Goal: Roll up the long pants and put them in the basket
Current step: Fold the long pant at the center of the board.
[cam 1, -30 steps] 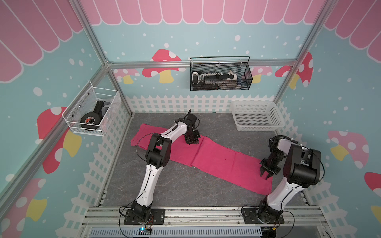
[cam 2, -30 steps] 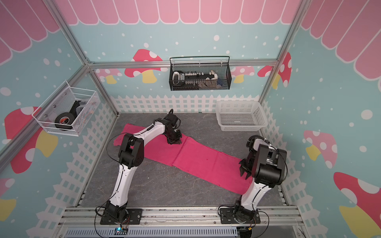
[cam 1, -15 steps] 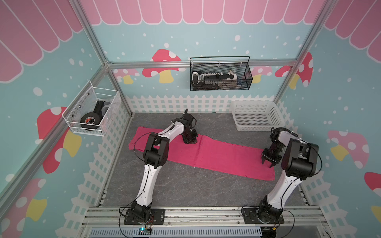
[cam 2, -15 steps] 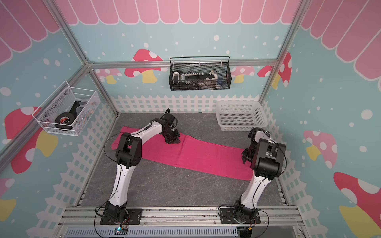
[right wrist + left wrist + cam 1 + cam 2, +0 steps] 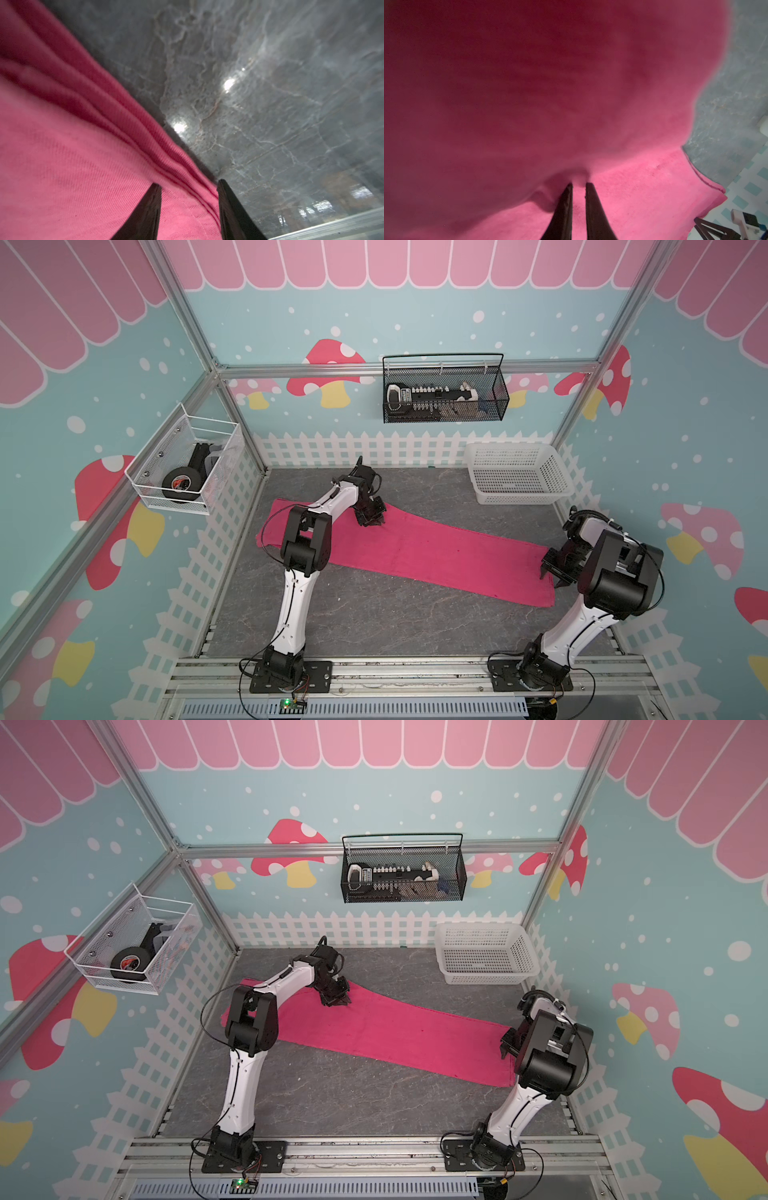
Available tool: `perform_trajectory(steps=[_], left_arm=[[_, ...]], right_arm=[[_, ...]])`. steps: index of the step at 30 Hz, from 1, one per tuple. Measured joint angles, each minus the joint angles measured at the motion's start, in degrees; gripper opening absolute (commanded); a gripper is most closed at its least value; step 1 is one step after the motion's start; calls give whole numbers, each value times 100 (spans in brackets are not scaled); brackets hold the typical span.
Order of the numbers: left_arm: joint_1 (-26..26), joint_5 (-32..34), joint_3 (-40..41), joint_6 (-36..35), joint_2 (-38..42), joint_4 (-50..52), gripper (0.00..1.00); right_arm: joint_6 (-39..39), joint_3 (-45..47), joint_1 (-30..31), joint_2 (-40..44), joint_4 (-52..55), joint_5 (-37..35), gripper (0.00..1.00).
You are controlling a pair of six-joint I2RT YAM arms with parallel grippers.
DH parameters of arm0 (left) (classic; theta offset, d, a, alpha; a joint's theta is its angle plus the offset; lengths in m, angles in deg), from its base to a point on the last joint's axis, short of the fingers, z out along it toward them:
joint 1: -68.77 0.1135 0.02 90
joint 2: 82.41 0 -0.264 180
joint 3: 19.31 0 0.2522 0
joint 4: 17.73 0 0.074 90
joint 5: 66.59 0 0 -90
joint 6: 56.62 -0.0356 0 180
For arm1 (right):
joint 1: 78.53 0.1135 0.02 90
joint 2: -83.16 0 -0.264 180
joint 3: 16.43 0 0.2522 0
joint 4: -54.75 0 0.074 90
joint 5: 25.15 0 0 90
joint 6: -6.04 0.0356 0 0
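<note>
Two wrist views give you what both top views hide: the left gripper (image 5: 579,184) is nearly closed, pinching a small ridge of the long pants (image 5: 432,551), while the right gripper (image 5: 188,184) stands partly open, straddling their ribbed hem on the grey table (image 5: 374,614). The pants lie flat, diagonally between both grippers; the white basket (image 5: 519,497) sits well apart.

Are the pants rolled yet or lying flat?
Flat: the pants lie stretched across the table in one long strip, no roll visible at either end.
</note>
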Motion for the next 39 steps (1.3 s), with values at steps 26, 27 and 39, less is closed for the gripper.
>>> perform_trajectory(steps=[26,27,39], left_arm=[[815,188,262,-24,402,271,16],[811,188,240,-24,402,302,16],[1123,520,-192,-192,404,647,16]], right_arm=[[-291,678,-48,417,-588,461,12],[-289,673,-48,413,-581,481,9],[17,562,-39,404,-415,424,0]])
